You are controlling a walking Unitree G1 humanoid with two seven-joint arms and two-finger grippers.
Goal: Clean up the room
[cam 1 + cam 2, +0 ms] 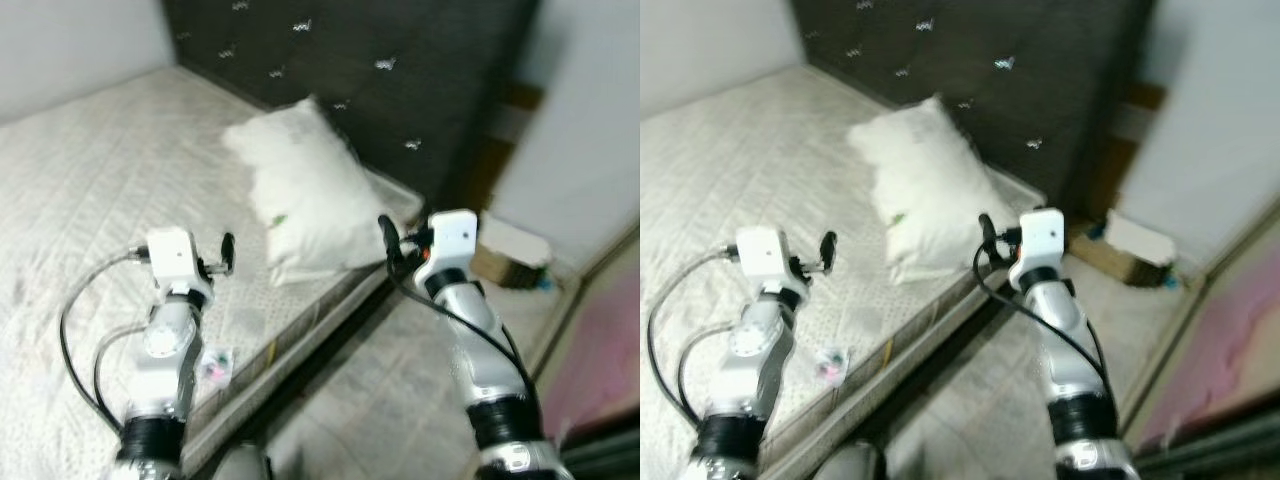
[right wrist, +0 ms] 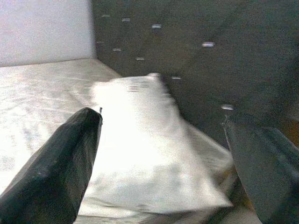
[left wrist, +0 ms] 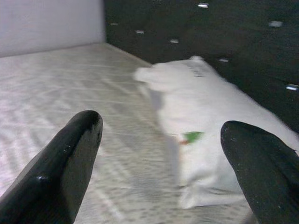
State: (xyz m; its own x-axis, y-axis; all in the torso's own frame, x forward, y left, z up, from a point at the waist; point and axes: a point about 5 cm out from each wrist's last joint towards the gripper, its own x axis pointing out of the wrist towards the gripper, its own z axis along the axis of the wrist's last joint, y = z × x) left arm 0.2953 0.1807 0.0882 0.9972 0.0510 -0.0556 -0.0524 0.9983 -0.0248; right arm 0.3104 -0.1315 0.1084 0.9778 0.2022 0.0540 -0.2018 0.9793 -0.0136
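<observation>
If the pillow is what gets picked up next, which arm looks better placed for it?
Probably the right. The right gripper hangs open beside the pillow's near corner at the mattress edge; the left gripper, also open, sits further back.

Mattress (image 1: 90,170) open; pillow (image 1: 300,190) against headboard (image 1: 400,80) blocks far end

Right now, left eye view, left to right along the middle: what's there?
Mattress → left gripper → white pillow → right gripper → cardboard box on the floor → pink panel.
</observation>
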